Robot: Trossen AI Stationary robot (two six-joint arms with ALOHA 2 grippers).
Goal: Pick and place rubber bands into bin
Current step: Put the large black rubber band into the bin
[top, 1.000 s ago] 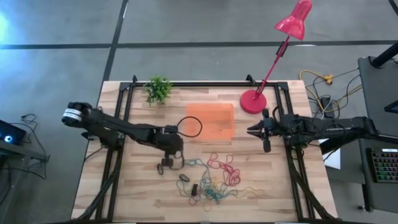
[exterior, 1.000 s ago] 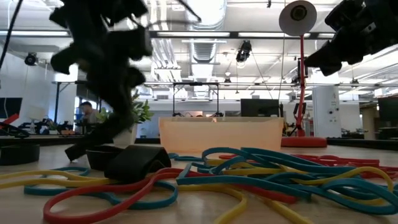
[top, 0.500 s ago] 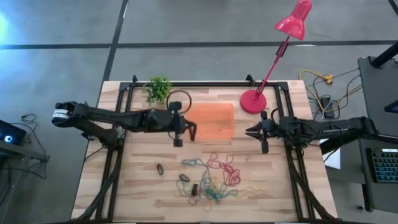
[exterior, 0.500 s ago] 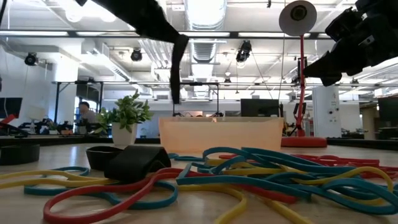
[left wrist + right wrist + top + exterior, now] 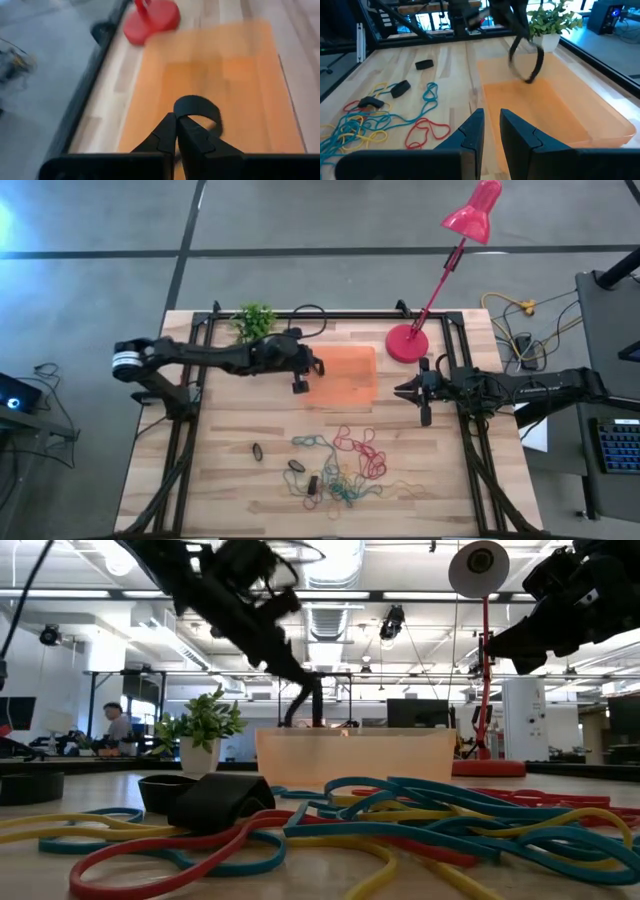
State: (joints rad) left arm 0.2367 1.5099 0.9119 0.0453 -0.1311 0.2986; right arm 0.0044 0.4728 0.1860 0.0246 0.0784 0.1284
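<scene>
My left gripper (image 5: 318,366) hangs over the left end of the orange bin (image 5: 345,377), shut on a black rubber band (image 5: 200,106). In the right wrist view that band (image 5: 536,62) dangles as a loop above the bin floor (image 5: 545,110). A heap of coloured rubber bands (image 5: 345,465) lies flat on the table near the front, with loose black ones (image 5: 258,450) to its left. My right gripper (image 5: 403,391) waits level off the bin's right end, its fingers (image 5: 491,122) a narrow gap apart with nothing between them. My left gripper pinches the black band at one spot of its loop (image 5: 181,107) between its two fingertips. The fingers come slanting down from the table's left side. The rest of the loop hangs slack beyond and below the tips, clear of the bin and the table.
A red lamp base (image 5: 407,343) stands just beyond the bin's far right corner, its arm leaning over the table's far edge. A small potted plant (image 5: 255,325) sits at the far left. Black frame rails (image 5: 200,380) run along both table sides.
My left gripper has risen from the table beside the loose black bands and swung toward the far edge and rightward, until it is over the bin's left end. It has tipped up from pointing steeply down. The black band has been lifted clear and carried along.
</scene>
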